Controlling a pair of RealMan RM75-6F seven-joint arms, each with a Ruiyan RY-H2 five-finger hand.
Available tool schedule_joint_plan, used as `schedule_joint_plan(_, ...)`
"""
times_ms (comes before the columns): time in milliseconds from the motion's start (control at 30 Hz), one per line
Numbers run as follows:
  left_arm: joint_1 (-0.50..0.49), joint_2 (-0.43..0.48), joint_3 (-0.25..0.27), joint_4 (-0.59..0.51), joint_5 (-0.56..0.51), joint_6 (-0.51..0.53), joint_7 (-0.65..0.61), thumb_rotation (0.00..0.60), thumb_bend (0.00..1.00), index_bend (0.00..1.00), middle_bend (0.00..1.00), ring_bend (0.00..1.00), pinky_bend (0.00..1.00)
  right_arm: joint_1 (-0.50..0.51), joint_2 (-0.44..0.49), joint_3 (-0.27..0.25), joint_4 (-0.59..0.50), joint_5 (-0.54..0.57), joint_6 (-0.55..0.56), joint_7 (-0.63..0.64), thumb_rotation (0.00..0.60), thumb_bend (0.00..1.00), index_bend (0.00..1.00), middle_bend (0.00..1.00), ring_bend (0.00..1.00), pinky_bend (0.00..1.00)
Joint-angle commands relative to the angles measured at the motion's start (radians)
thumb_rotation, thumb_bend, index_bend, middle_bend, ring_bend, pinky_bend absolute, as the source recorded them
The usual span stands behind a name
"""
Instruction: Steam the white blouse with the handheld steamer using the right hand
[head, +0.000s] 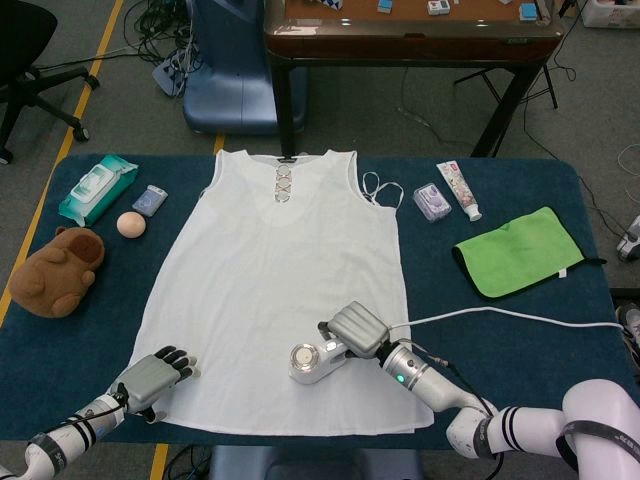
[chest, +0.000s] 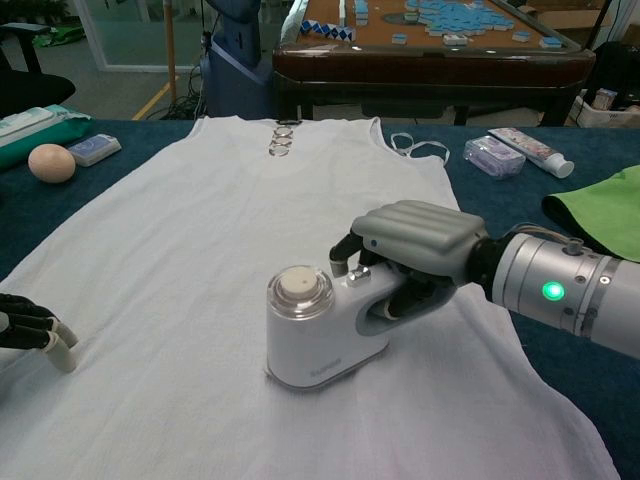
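Observation:
The white sleeveless blouse (head: 280, 250) lies flat on the dark blue table (head: 520, 340), collar at the far side. My right hand (head: 358, 330) grips the handle of the white handheld steamer (head: 312, 362), which stands on the blouse near its lower hem, right of centre. In the chest view the steamer (chest: 322, 330) sits flat on the cloth with the right hand (chest: 420, 245) wrapped around its handle. A white cord (head: 500, 316) runs from the steamer to the right. My left hand (head: 152, 377) rests at the blouse's lower left corner with its dark fingers (chest: 28, 322) stretched out on the cloth.
A wipes pack (head: 97, 187), a small blue case (head: 150, 200), an egg (head: 131, 225) and a brown plush toy (head: 58, 270) lie at the left. A clear packet (head: 432, 202), a tube (head: 459, 189) and a green cloth (head: 520, 250) lie at the right.

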Motion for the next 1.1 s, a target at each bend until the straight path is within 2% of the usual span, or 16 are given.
schedule_joint_plan(33,0.000,0.004,-0.002,-0.004,-0.002,0.003,0.003,0.575,0.19,0.18,0.10,0.05,0.03,-0.021,0.045,0.020,-0.035,-0.008,0.043,0.017,0.600,0.51,0.84,0.86,0.88,0.84)
schedule_joint_plan(200,0.002,0.023,-0.007,-0.020,-0.006,0.019,0.013,0.583,0.19,0.18,0.10,0.05,0.03,-0.069,0.157,0.042,-0.109,0.009,0.111,0.016,0.600,0.51,0.84,0.86,0.88,0.84)
schedule_joint_plan(400,0.025,0.052,-0.030,-0.043,-0.014,0.090,0.019,0.599,0.19,0.18,0.10,0.05,0.03,-0.149,0.299,0.038,-0.194,0.041,0.185,-0.002,0.600,0.51,0.84,0.86,0.88,0.84)
schedule_joint_plan(667,0.100,0.076,-0.077,-0.031,-0.048,0.249,-0.048,0.600,0.19,0.18,0.10,0.05,0.03,-0.268,0.410,0.001,-0.189,0.111,0.235,0.022,0.600,0.51,0.84,0.86,0.88,0.84)
schedule_joint_plan(833,0.159,0.085,-0.106,0.003,-0.090,0.343,-0.111,0.600,0.19,0.18,0.10,0.05,0.03,-0.332,0.407,-0.021,-0.119,0.148,0.241,0.061,0.600,0.51,0.84,0.85,0.87,0.84)
schedule_joint_plan(1100,0.240,0.065,-0.134,0.066,-0.126,0.443,-0.204,0.600,0.19,0.18,0.10,0.05,0.03,-0.407,0.310,-0.033,0.052,0.172,0.235,0.153,0.600,0.51,0.84,0.83,0.83,0.82)
